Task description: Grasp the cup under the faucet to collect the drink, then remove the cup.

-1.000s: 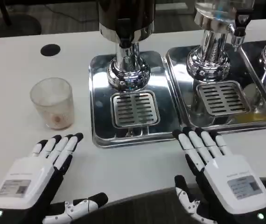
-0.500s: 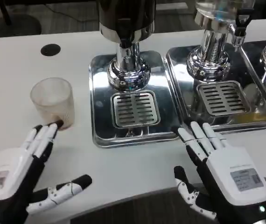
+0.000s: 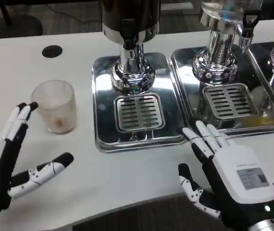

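Just left hand [image 3: 5, 156] beside cup [image 3: 55, 106]

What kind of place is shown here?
Probably a self-service drink station, maybe a test setup. Chrome drink dispensers stand on steel drip trays with grates on a white table, and a clear cup waits beside them.

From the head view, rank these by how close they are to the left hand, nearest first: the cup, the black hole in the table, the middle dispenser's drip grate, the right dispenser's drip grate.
From the left hand:
1. Cup, just beyond its fingertips, not touched.
2. Black hole, far left of the table; the middle grate, on the centre tray, is too close to call against it.
3. Right grate, on the tray right of centre, clearly farthest.
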{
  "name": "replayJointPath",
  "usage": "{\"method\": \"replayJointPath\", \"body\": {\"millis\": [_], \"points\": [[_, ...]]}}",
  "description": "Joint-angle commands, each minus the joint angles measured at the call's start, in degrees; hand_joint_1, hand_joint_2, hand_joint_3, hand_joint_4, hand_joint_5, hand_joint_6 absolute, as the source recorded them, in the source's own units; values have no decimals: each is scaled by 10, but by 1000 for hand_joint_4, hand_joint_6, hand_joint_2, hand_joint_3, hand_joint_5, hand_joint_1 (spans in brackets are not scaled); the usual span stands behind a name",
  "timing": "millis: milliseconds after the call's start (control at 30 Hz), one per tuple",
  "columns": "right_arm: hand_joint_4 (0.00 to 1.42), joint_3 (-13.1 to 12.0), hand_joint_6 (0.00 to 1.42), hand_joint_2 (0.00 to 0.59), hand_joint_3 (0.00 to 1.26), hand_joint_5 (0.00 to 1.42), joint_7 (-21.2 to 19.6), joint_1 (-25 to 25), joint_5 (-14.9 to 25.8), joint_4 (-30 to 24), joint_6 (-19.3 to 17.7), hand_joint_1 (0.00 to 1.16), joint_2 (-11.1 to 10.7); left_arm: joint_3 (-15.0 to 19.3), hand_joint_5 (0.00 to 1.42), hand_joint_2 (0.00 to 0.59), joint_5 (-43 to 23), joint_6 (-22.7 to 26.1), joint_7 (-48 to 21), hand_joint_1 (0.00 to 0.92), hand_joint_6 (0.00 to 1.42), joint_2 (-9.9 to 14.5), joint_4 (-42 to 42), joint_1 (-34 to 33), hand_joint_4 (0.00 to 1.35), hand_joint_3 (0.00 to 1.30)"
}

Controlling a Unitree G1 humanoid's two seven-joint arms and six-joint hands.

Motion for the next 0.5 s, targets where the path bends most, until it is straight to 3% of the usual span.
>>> {"method": "replayJointPath", "body": {"millis": [33,267,500], "points": [[72,-6,170,521,173,85,-3,-8,6,10,-2,458,1,10,236,74,-27,16,-14,126,496,-4,40,-32,1,62],[95,-4,174,521,198,97,-2,-18,7,18,0,460,5,4,255,61,-43,23,-21,108,519,0,107,-91,0,25],[118,-4,194,521,236,108,-6,-17,1,9,-4,461,1,-18,204,32,-48,44,-32,66,447,-5,191,-166,0,0]]}}
